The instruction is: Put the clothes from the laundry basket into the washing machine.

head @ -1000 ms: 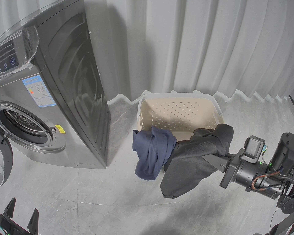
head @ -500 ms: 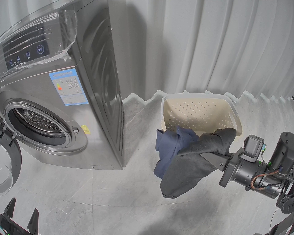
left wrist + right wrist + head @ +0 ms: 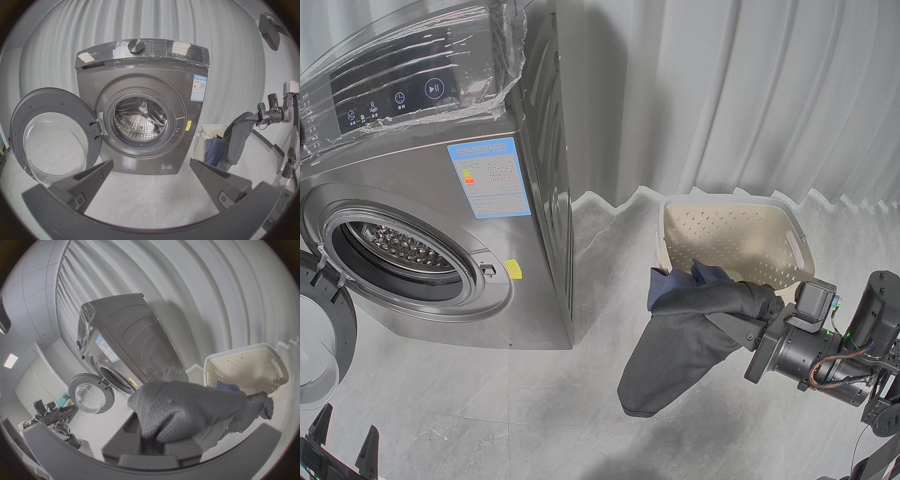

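Grey marbled floor [image 3: 550, 406] and a pleated pale curtain [image 3: 737, 94] surround the washing machine [image 3: 412, 169], whose round door [image 3: 56, 134] stands wide open beside the drum. Near the machine's side panel sits the cream laundry basket [image 3: 737, 234], with a navy garment [image 3: 669, 279] draped over its near rim. Just in front of the basket, the right gripper [image 3: 734, 325] pinches a dark grey garment [image 3: 675, 350], which hangs down from it. Facing the machine's front, the left gripper [image 3: 150, 162] has its claw spread.
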